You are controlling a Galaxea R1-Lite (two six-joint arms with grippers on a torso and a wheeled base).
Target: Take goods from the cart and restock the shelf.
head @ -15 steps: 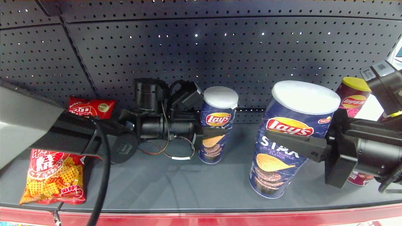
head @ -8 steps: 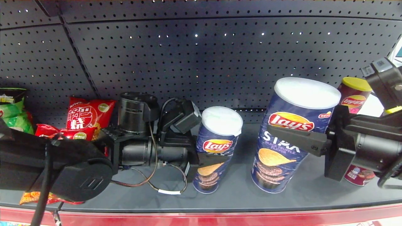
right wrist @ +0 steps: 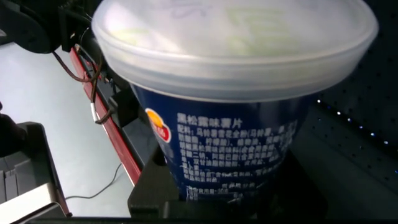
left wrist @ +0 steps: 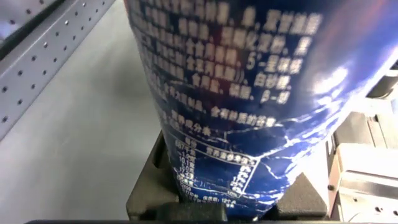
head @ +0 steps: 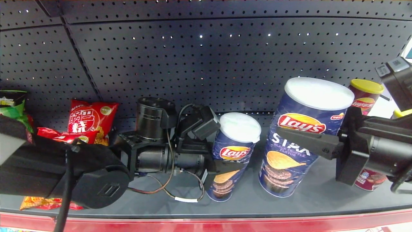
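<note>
Two blue chip cans with white lids lean over the grey shelf point(head: 180, 209). My left gripper point(head: 231, 162) is shut on the smaller-looking can point(head: 235, 151), near the shelf's middle; in the left wrist view this can point(left wrist: 249, 93) rises from the left gripper point(left wrist: 224, 202). To its right, my right gripper point(head: 304, 143) is shut on the larger-looking can point(head: 299, 129); the right wrist view has that can point(right wrist: 236, 93) seated in the right gripper point(right wrist: 230, 196). Whether either can's base touches the shelf, I cannot tell.
A maroon can with a yellow lid point(head: 365, 93) stands at the back right, and another maroon can point(head: 367, 178) sits behind my right arm. Red snack bags point(head: 91, 117) and a green bag point(head: 11, 108) lie at the left. A perforated back panel point(head: 206, 64) closes the rear; a red strip point(head: 206, 224) edges the front.
My left arm has brought its can from the back of the shelf forward and a little to the right, tilting it. The right can has shifted slightly up and right.
</note>
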